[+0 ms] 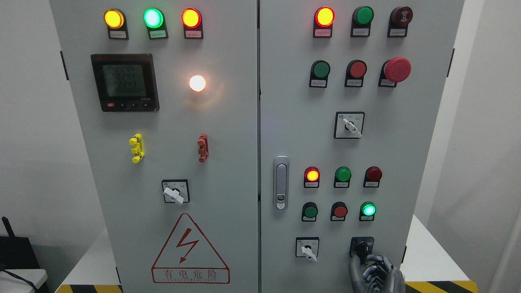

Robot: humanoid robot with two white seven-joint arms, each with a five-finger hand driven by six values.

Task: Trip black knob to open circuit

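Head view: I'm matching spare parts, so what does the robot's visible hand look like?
Only the right hand shows, at the bottom edge. It is dark grey with a metallic sheen, built of jointed, segmented fingers. No cables, markings or sleeve are visible. The left hand is out of view.

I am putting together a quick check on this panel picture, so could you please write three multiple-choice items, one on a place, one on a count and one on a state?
1. Where is the black knob?
A. top left of the left door
B. bottom right of the right door
C. beside the digital meter

2. How many white-handled rotary switches show on the two doors?
A. one
B. three
C. five

3. What is the right hand doing?
A. reaching up with its fingers at the black knob
B. pressing the red mushroom button
C. resting on the door handle

Answers: 1 B, the knob sits low on the right door. 2 B, one on the left door and two on the right. 3 A, its fingers reach the knob from below.
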